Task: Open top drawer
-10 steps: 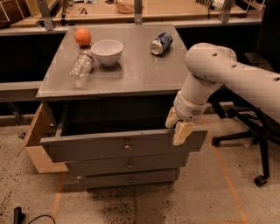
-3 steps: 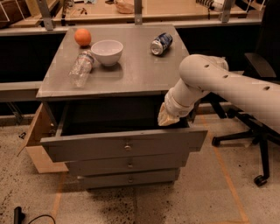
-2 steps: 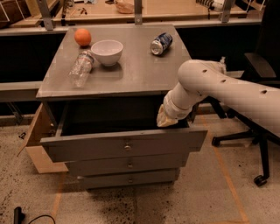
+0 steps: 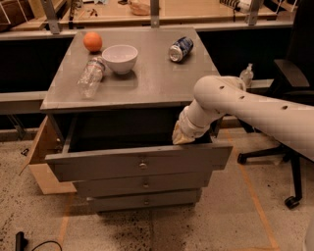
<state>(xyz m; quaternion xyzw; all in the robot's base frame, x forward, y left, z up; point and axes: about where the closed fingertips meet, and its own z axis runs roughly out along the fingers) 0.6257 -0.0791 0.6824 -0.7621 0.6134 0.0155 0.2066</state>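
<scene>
— Where is the gripper?
— The gripper (image 4: pixel 182 137) is down inside the top drawer (image 4: pixel 98 167), at its right end, just behind the front panel. Only a yellowish tip shows above the panel edge. If it is spread or closed, I cannot tell.
— And the drawer?
— It stands open, out from under the bench (image 4: pixel 157 86), and its inside is dark. The knob (image 4: pixel 143 165) sits at the centre of the front, apart from the gripper.
— What is in the way?
— The white arm (image 4: pixel 255 115) comes from the right and bends down over the drawer's right corner. Below are two narrower drawers (image 4: pixel 113 187), both closed.
— And on the bench?
— An orange (image 4: pixel 92 41) at the back left, a white bowl (image 4: pixel 120 58) beside it, a clear bottle (image 4: pixel 91 76) lying on its side by the bowl, and a can (image 4: pixel 180 49) lying at the back right.
— The room?
— Speckled floor (image 4: pixel 206 225), cardboard (image 4: pixel 41 157) leaning at the left of the drawers, a black chair (image 4: pixel 294 98) at the right, a long wooden counter (image 4: pixel 196 14) behind.
</scene>
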